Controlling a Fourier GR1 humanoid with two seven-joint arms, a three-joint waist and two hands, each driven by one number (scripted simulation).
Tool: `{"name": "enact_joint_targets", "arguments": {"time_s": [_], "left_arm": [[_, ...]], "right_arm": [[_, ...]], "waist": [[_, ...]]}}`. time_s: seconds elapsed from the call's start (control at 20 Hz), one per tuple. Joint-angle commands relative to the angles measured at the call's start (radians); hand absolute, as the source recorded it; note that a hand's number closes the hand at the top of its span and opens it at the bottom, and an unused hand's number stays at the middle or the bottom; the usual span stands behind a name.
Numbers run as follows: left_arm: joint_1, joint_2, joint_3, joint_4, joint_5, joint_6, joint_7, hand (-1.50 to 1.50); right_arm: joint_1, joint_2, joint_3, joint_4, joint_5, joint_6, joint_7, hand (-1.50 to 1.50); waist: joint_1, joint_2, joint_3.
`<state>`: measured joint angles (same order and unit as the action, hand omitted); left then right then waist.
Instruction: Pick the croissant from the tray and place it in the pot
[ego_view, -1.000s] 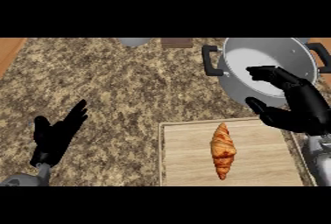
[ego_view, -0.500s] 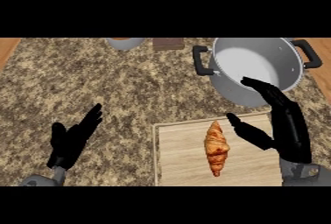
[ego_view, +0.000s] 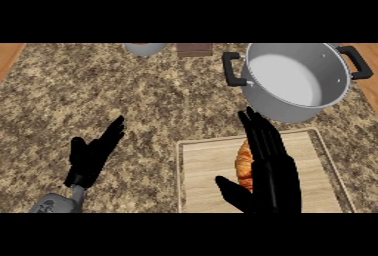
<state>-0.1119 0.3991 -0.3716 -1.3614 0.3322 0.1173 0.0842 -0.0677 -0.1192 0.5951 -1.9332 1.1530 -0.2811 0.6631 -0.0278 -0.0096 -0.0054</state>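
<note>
Granite bench (ego_view: 148, 105); right robot hand (ego_view: 269, 170) open over croissant (ego_view: 243, 165) on tray (ego_view: 207, 185); partial cover, could slip short of pot (ego_view: 295, 82).

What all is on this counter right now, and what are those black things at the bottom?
Counter: one, speckled brown and beige stone, fills the view.
Pot: one, grey metal with black handles, far right, nothing inside.
Tray: one, pale wood, near right, in front of the pot.
Croissant: one, golden brown, on the tray, partly hidden by the right hand.
Bowl: one, grey, far edge, cut off by the view.
Brown block: one, far edge beside the bowl; cannot tell what it is.
Left hand: black, open, fingers up, resting near left.
Right hand: black, open, straight fingers over the croissant.
</note>
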Motion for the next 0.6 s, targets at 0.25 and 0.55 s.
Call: {"name": "enact_joint_targets", "arguments": {"time_s": [0.25, 0.55], "left_arm": [[-0.018, -0.056, -0.018, 0.035, -0.042, -0.011, -0.017, 0.00], [-0.005, -0.033, 0.007, 0.029, -0.024, -0.046, -0.010, 0.00]], "right_arm": [[-0.179, 0.117, 0.116, -0.017, 0.041, 0.203, 0.568, -1.50], [-0.086, 0.119, 0.023, 0.103, -0.157, 0.295, 0.526, -1.50]], "waist": [[0.035, 0.009, 0.004], [0.037, 0.012, 0.005]]}}
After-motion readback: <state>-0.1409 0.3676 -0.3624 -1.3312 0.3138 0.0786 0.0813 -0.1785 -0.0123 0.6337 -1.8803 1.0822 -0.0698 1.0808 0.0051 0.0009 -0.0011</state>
